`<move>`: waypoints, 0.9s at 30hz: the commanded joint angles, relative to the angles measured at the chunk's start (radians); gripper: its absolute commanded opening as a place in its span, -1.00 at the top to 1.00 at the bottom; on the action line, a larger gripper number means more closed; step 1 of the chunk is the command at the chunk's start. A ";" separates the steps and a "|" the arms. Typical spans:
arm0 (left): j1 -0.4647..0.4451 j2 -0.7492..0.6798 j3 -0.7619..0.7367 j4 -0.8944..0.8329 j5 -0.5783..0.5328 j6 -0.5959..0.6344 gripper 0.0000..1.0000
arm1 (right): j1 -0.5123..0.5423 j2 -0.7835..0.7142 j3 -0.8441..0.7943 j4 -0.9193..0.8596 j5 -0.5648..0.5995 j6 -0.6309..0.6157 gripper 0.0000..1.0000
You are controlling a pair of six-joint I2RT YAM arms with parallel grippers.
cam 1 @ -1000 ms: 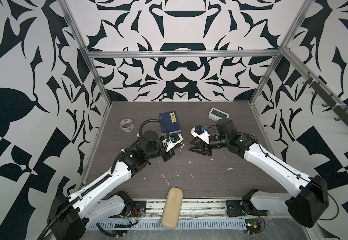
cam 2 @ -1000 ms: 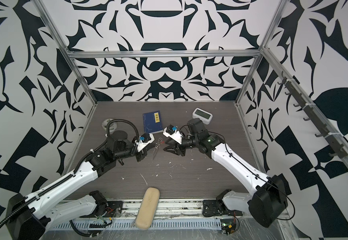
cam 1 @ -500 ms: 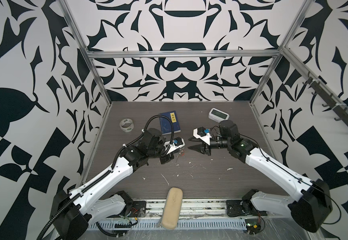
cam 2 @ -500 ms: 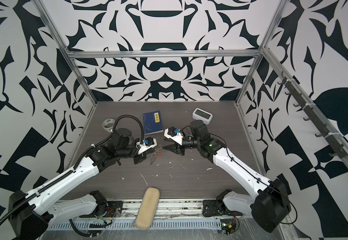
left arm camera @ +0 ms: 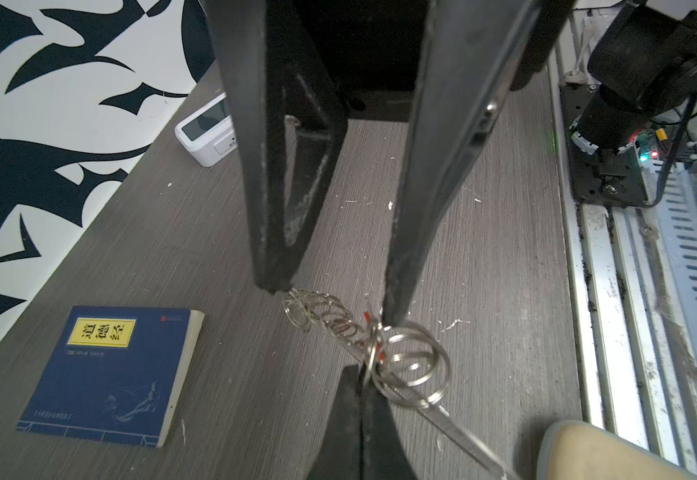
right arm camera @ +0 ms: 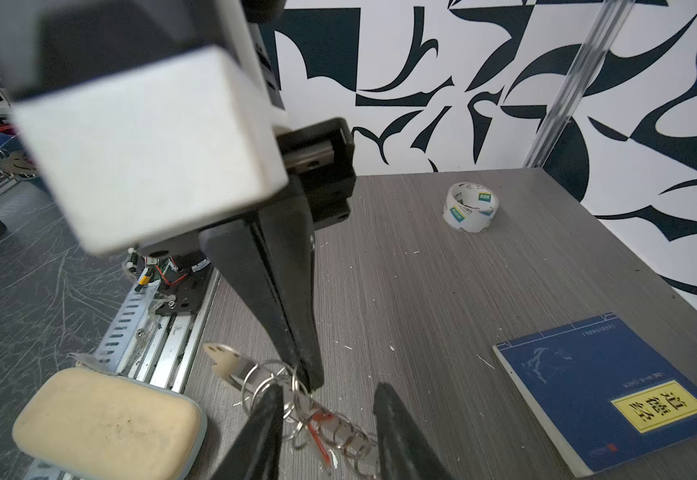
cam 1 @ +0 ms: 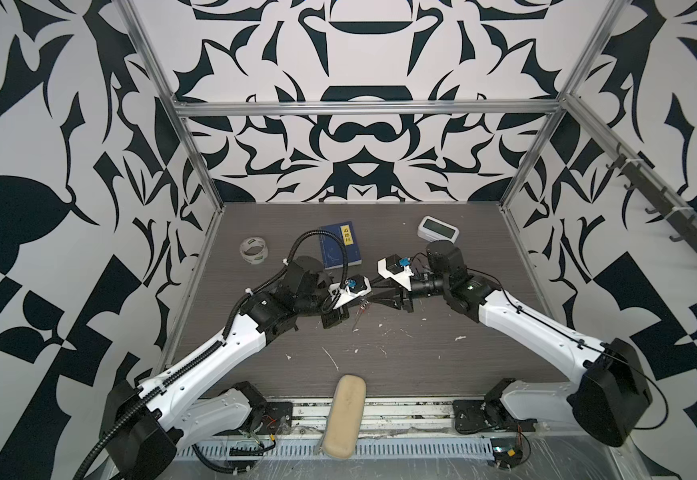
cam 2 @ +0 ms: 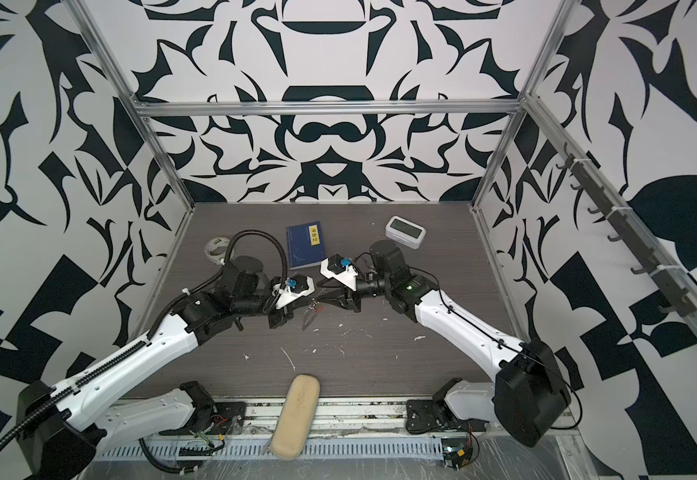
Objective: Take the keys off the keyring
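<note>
The keys [cam 1: 362, 305] are too small to be told apart in a top view. A flat key blade [left arm camera: 454, 430] and a beige case [left arm camera: 612, 453] are cut off by the edge of the left wrist view. In the right wrist view the blue book [right arm camera: 612, 395] is cropped and a white housing [right arm camera: 143, 145] is blurred.

place: robot lab cell | signs: black-and-white patterned walls [cam 1: 359, 137], aluminium frame [cam 1: 363, 108], slotted mounting rail [cam 1: 380, 449]

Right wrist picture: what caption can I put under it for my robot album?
The left gripper pinches the keyring, keys still attached, while the open right gripper straddles its chain.
</note>
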 commanded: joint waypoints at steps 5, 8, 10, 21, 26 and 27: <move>0.002 -0.023 -0.022 0.046 0.037 -0.007 1.00 | 0.010 0.025 0.028 0.018 -0.022 0.007 0.28; 0.002 -0.025 -0.025 0.053 0.037 -0.009 1.00 | 0.014 0.037 0.037 0.012 -0.021 0.007 0.37; 0.002 -0.029 -0.030 0.061 0.038 -0.010 1.00 | 0.015 0.041 0.041 0.009 -0.020 0.007 0.51; 0.003 -0.050 -0.053 0.119 0.022 -0.059 0.76 | 0.019 0.033 0.041 -0.004 -0.018 -0.011 1.00; 0.061 -0.157 -0.179 0.357 0.052 -0.188 0.29 | -0.011 -0.022 -0.039 0.222 -0.055 0.103 1.00; 0.075 -0.178 -0.198 0.392 0.067 -0.213 0.28 | -0.014 -0.022 -0.043 0.253 -0.068 0.126 1.00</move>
